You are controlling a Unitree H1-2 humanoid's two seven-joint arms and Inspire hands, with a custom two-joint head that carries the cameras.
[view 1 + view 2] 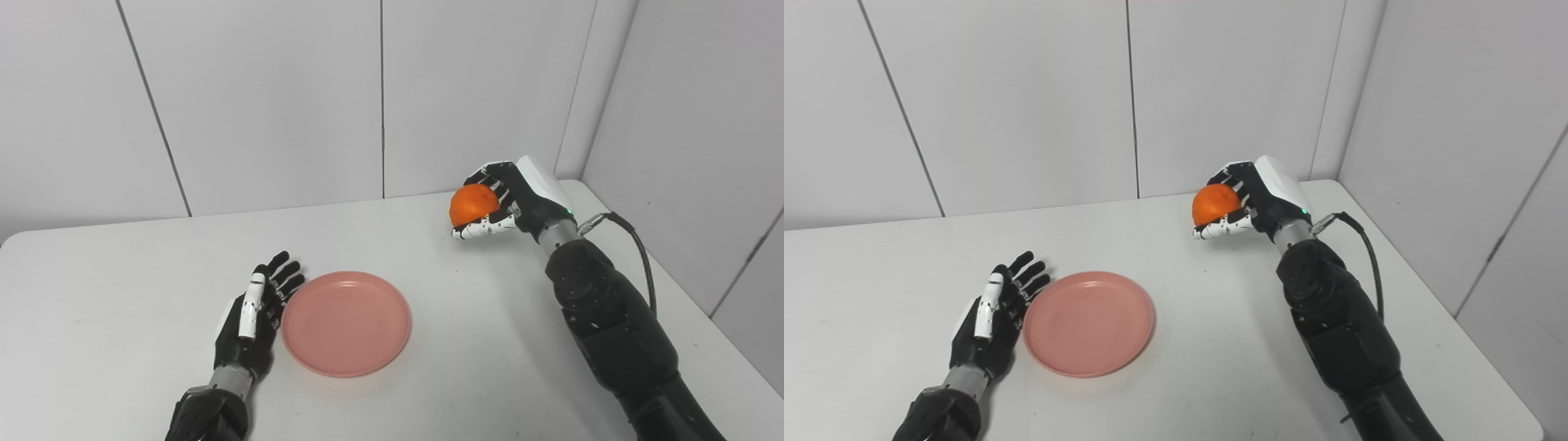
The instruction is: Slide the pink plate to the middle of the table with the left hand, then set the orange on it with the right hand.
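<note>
Pale grey wall panels close off the back and right of the scene, and below them a plain white table [122, 275] fills the lower half of the frame.

Right of centre, the right hand [508, 202] is closed around the orange [473, 204], fingers curled over its top and far side, thumb underneath. The fruit appears lifted clear of the tabletop, though how far is hard to tell. The black forearm runs down from it to the lower right corner, a cable looping off the wrist.

In the lower left, the left hand [254, 318] is open and turned on its edge, palm facing the plate, fingers spread and pointing up the frame, holding nothing. Its fingertips sit right against the left rim of the pink plate [346, 323] — touching or just short of it; the views do not settle which.

The plate rests flat, empty, a little left of the frame's centre, which reads as roughly mid-table. The sliding step looks finished, or nearly so.

The orange is down-left of nowhere yet: it hangs up and to the right of the plate, well apart from it. It looks firm, round and fairly light — easy to cradle, but inclined to roll once released, so it is best lowered into the plate's shallow well before the fingers let go. The plate looks like thin, stiff plastic, likely to skid if bumped.
</note>
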